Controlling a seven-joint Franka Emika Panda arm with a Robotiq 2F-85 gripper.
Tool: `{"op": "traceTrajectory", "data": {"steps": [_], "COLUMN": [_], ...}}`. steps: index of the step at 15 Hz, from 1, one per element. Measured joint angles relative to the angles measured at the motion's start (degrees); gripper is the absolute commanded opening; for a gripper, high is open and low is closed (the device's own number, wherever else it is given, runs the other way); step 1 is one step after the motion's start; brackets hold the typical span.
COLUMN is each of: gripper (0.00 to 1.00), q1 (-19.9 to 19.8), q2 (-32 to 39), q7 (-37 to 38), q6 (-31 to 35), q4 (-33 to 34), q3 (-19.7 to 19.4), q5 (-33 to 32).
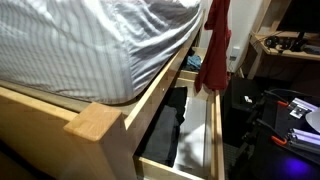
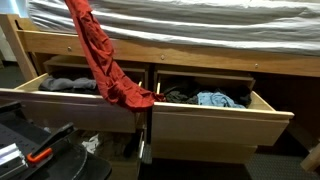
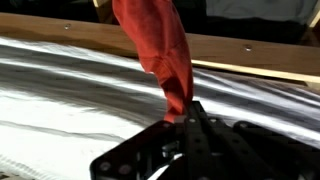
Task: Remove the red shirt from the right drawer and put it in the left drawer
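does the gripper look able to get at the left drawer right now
Probably yes: the left drawer stands pulled out, its top uncovered, and the shirt in the gripper hangs at its edge.

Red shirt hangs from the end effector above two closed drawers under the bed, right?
No. The red shirt does hang from the end effector, but both drawers under the bed stand open, not closed, as an exterior view shows.

gripper (image 3: 187, 118), jaws pinched closed on the red shirt (image 3: 160, 40).
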Motion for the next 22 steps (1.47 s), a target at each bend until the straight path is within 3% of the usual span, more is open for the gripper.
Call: {"op": "traceTrajectory", "data": {"steps": [3, 5, 8, 12, 15, 19, 22], "gripper": [0.00, 0.00, 0.00, 0.00, 0.00, 0.00, 0.00], "q1": [4.83, 6.83, 7.56, 6.93, 2.96, -9.77, -16.30], "q2": [-1.02, -3.61, -9.18, -9.32, -7.08, -3.74, -4.18], "q7": [-1.25, 1.35, 6.17, 11.25, 13.30, 14.39, 13.01], "q6": [2.00, 7.07, 16.96, 30.11, 42.49, 58.42, 57.71], "q4": [-1.48, -4.14, -10.34, -9.35, -9.32, -9.29, -6.79], "q3": [0.11, 1.33, 6.42, 13.81, 18.97, 24.18, 22.90], "q5": [3.67, 6.34, 7.37, 7.36, 7.36, 10.59, 15.25]}}
